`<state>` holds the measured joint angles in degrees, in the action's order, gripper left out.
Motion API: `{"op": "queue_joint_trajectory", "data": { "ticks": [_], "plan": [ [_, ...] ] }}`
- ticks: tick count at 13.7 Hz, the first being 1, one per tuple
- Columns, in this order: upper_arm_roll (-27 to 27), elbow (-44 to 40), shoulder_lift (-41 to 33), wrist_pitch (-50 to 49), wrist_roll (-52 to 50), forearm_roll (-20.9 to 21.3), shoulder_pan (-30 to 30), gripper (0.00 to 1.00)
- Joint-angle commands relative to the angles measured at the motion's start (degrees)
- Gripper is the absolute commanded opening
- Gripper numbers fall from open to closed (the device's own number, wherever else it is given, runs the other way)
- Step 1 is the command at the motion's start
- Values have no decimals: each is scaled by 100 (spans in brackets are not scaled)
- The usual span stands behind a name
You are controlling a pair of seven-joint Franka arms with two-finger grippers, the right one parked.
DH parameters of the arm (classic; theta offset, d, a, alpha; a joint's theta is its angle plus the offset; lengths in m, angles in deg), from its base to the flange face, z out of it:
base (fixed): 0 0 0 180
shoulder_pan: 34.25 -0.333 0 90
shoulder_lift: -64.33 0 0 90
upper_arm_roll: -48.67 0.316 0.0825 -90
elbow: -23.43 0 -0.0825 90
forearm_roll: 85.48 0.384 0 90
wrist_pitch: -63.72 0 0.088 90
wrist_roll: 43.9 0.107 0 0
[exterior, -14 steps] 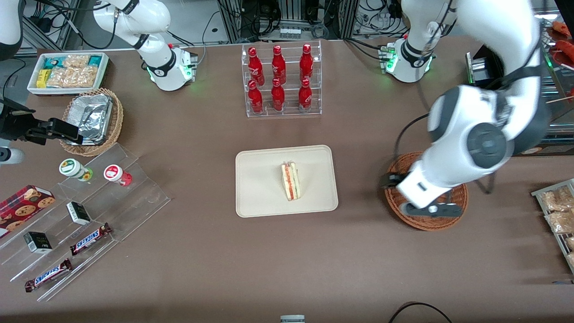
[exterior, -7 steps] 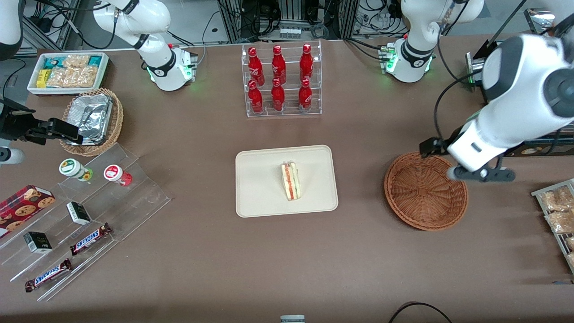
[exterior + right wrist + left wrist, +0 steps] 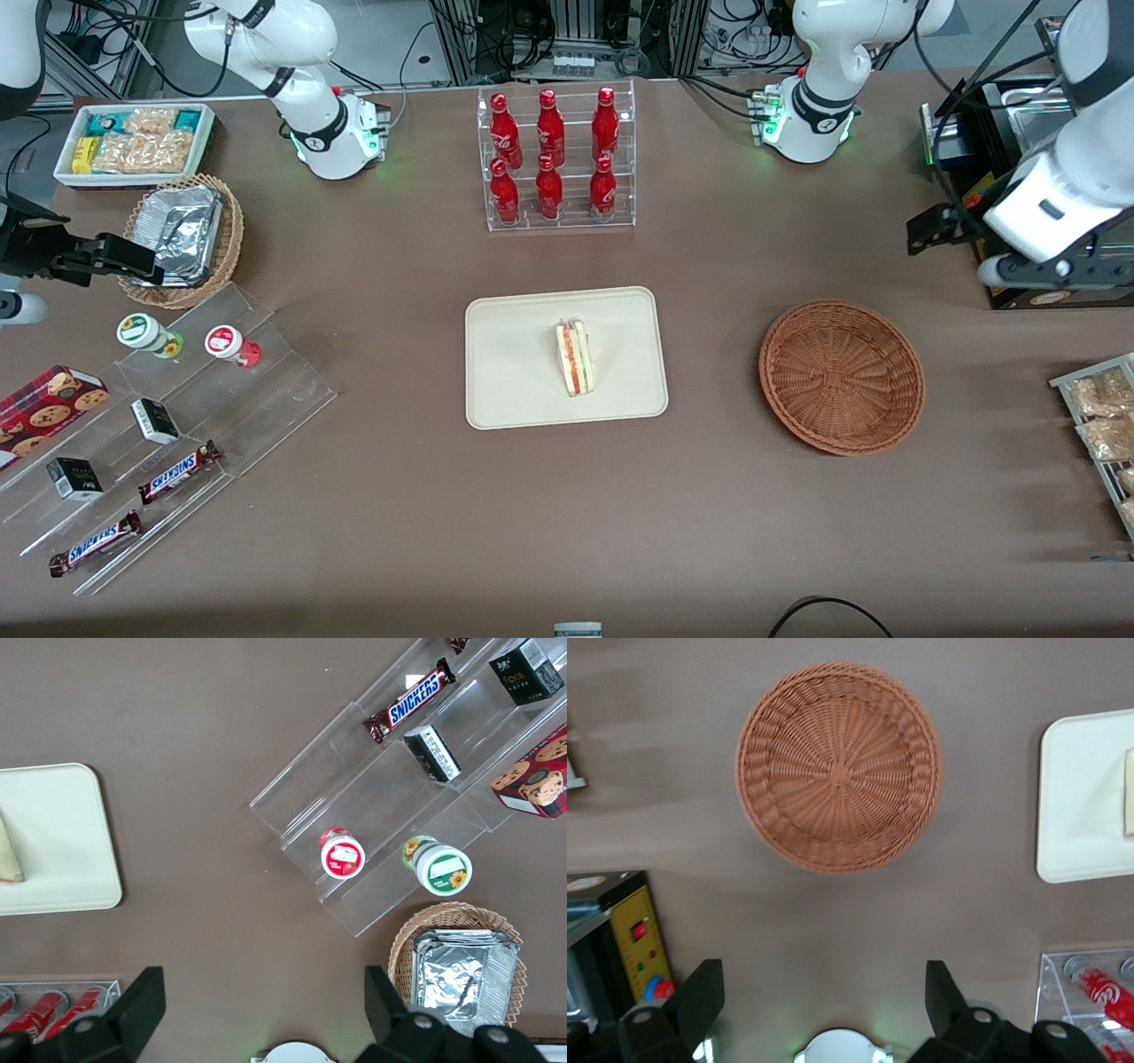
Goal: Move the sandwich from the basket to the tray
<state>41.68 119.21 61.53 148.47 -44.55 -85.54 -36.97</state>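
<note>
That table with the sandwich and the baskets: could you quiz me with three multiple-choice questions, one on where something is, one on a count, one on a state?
1. Where is the sandwich?
A. in the round brown basket
B. on the cream tray
C. on the bare table

2. How many red bottles stand in the clear rack?
A. four
B. six
C. eight

3. How is the working arm's gripper?
A. open and holding nothing
B. shut on the sandwich
C. shut on a bottle

Answers: 1 B, the sandwich lies on the tray and the basket has nothing in it. 2 B, two rows of three. 3 A, the fingers stand wide apart with only table between them, above the table near the basket.
</note>
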Motion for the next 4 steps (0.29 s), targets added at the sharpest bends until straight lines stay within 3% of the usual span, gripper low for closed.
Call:
{"op": "queue_joint_trajectory", "data": {
  "ticks": [1, 4],
  "plan": [
    [-171, 46, -317, -256, 223, 139, -237, 100],
    [-136, -129, -318, -353, 224, 139, -246, 100]
  ]
}}
